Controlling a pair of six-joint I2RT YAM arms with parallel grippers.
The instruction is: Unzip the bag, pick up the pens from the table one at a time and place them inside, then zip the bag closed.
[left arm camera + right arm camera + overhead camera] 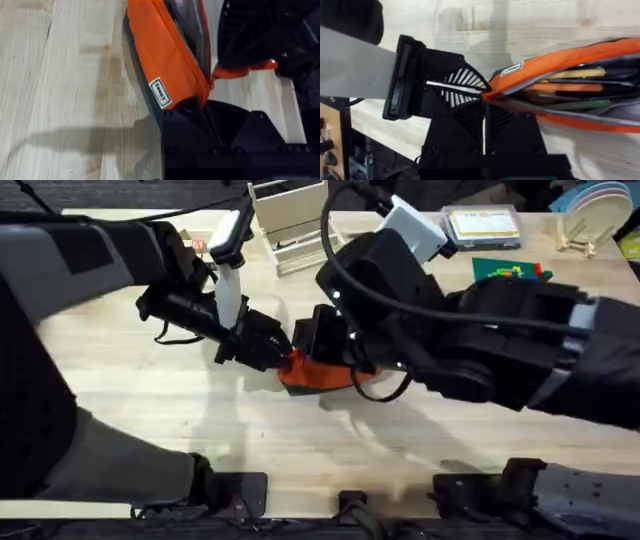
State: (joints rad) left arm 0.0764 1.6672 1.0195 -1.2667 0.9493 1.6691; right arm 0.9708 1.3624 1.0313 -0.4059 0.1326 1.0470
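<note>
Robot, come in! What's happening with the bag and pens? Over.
Left gripper shut on bag end. Right gripper shut at zip. Bag open, pens inside. Nothing blocking.

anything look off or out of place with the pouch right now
Nothing stands out. The orange pouch lies on the table, its zip open, with pens inside, and the left gripper pinches one end. No tear or spill shows.

The bag (pixel 318 374) lies on the table (pixel 120 400) near its middle, between the two grippers. The left gripper (pixel 275 352) is at the bag's left end, touching it; the right gripper (pixel 335 345) sits just behind and over the bag. Inside the open bag lie the pens (pixel 572 81), side by side along its length.
</note>
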